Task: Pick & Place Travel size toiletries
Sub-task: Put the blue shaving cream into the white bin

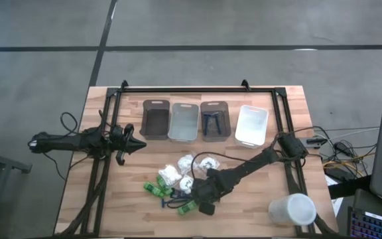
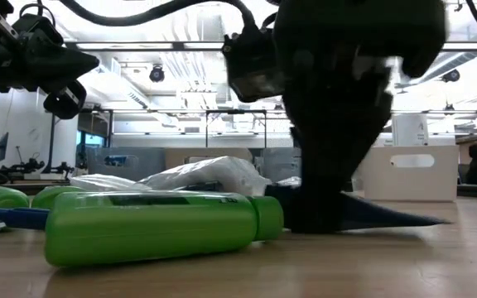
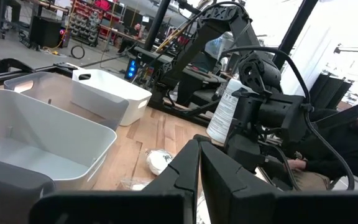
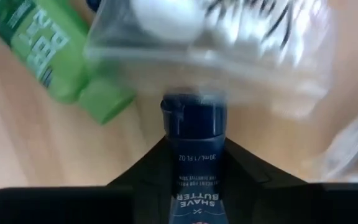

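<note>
Right gripper (image 4: 194,158) pinched on a dark shave-butter tube (image 4: 194,134) at the toiletry pile.
The neighbouring green bottle (image 4: 48,50) could be dragged along; left gripper (image 1: 132,143), fingers pressed together, is parked.

2 matte black jointed arms, left arm (image 1: 78,141) and right arm (image 1: 251,166); black cables looped along each; tapered dark fingers.

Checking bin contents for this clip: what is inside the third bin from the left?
The third bin, dark grey, holds dark blue razors on its floor. How many cannot be told. The other three bins look bare inside.
</note>
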`<state>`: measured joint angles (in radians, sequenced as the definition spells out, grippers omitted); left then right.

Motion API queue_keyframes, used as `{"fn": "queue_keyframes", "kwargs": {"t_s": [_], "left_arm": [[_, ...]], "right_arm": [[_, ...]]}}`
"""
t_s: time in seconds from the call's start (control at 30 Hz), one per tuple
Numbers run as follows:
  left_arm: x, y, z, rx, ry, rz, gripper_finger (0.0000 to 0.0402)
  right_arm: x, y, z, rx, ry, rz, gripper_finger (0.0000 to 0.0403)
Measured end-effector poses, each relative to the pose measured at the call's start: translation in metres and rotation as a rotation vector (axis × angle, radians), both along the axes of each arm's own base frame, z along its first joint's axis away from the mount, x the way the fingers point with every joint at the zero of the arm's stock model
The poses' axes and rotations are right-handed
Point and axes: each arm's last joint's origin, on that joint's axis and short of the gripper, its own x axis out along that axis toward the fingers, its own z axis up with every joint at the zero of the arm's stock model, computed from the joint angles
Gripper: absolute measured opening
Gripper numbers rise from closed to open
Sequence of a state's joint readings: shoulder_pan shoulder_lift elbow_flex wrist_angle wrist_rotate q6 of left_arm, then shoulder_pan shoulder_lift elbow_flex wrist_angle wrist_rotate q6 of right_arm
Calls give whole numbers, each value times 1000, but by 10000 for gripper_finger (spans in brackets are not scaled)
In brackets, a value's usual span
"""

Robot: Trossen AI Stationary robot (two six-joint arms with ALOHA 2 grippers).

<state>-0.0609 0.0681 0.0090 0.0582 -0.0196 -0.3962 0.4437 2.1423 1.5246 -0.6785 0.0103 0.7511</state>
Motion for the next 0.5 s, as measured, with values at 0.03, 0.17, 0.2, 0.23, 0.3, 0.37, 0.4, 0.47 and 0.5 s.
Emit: {"fn": "queue_keyframes", "kwargs": {"t_s": [0.03,0.17,0.2,0.23,0.3,0.37,0.4,0.47,0.5], "left_arm": [[0,0,0,0,0,0,19],[0,0,0,0,0,0,19],[0,0,0,0,0,0,19],[0,0,0,0,0,0,19],[0,0,0,0,0,0,19],[0,0,0,0,1,0,19],[0,0,0,0,1,0,19],[0,0,0,0,5,0,19],[0,0,-1,0,6,0,19]], "right_arm": [[-1,0,2,5,1,-15,79],[-7,1,8,-15,9,-108,67],[-9,2,11,-23,13,-138,66],[-12,2,14,-36,19,-174,66],[-18,3,20,-58,31,-240,68],[-24,5,23,-81,37,-298,71],[-26,6,24,-91,36,-324,71],[-30,9,28,-97,34,-380,69],[-32,9,30,-96,33,-413,68]]}}
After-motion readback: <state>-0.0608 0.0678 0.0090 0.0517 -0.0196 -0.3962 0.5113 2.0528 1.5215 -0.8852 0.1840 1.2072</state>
